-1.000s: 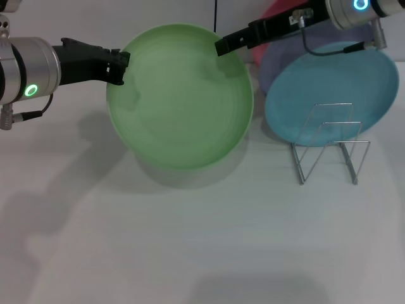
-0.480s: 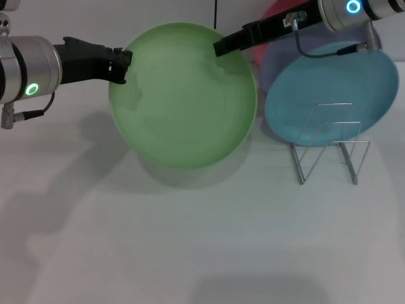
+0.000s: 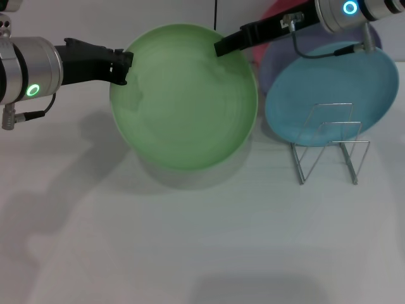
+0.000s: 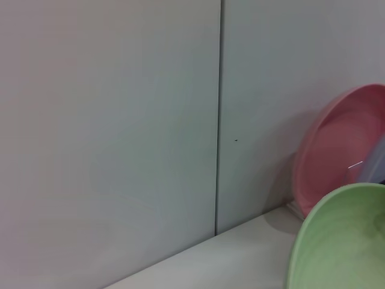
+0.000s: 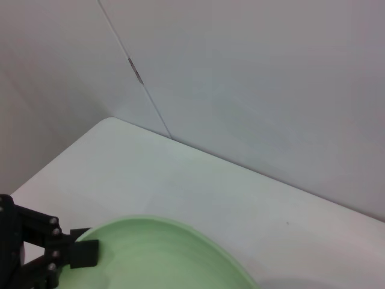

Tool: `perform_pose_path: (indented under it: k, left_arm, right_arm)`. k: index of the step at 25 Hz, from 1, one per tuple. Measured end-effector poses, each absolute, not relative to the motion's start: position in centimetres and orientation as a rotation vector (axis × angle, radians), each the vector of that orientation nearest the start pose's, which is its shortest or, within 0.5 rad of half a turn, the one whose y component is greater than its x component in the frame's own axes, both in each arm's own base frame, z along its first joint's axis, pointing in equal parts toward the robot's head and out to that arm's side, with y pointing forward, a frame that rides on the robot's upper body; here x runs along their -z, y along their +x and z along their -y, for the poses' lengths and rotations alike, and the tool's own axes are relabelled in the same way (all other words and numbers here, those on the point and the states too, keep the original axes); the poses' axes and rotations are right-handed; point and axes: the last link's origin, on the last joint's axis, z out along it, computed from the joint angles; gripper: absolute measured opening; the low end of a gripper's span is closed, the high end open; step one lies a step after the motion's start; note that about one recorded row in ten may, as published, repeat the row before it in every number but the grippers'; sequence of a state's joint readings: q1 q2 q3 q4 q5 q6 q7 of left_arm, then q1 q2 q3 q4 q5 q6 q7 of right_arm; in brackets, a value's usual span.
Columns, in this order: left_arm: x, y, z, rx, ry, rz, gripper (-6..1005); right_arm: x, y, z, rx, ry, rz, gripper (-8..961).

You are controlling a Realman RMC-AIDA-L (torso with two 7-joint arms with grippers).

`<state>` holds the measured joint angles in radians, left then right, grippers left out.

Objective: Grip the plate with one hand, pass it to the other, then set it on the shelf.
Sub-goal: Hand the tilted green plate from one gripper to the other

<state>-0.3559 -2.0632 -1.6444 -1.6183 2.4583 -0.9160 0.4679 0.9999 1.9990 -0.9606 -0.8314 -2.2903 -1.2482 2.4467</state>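
Observation:
The light green plate (image 3: pixel 183 101) hangs tilted above the white table, its face towards me. My left gripper (image 3: pixel 121 66) is shut on its left rim and carries it. My right gripper (image 3: pixel 221 46) reaches in from the upper right and its tip rests at the plate's upper right rim. The plate's edge shows in the left wrist view (image 4: pixel 343 241) and in the right wrist view (image 5: pixel 162 259), where the left gripper (image 5: pixel 84 253) clamps the rim. The silver wire shelf (image 3: pixel 329 145) stands on the table to the plate's right, with three plates in its back slots.
A light blue plate (image 3: pixel 316 95) stands in the shelf, with a lavender plate (image 3: pixel 278 63) and a pink plate (image 3: pixel 278 9) behind it against the wall. The pink plate also shows in the left wrist view (image 4: pixel 337 150). White table (image 3: pixel 190 240) spreads in front.
The green plate and the left gripper have shifted slightly to the right. The right arm's wrist has moved a little left, its tip staying at the plate's rim.

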Motion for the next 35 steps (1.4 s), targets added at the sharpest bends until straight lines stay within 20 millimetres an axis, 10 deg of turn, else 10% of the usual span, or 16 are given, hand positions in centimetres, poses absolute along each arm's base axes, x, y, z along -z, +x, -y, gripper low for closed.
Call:
perform_pose_path:
  k: [33, 35]
  left_arm:
    - [-4.7, -12.5, -37.5, 0.476, -2.297, 0.673, 42]
    - [-4.8, -12.4, -37.5, 0.481, -2.294, 0.666, 159]
  right_arm:
    - [-0.4, 9.3, -45.6, -0.242, -2.605, -0.861, 190]
    - [-0.6, 9.2, -45.6, -0.241, -2.605, -0.856, 173]
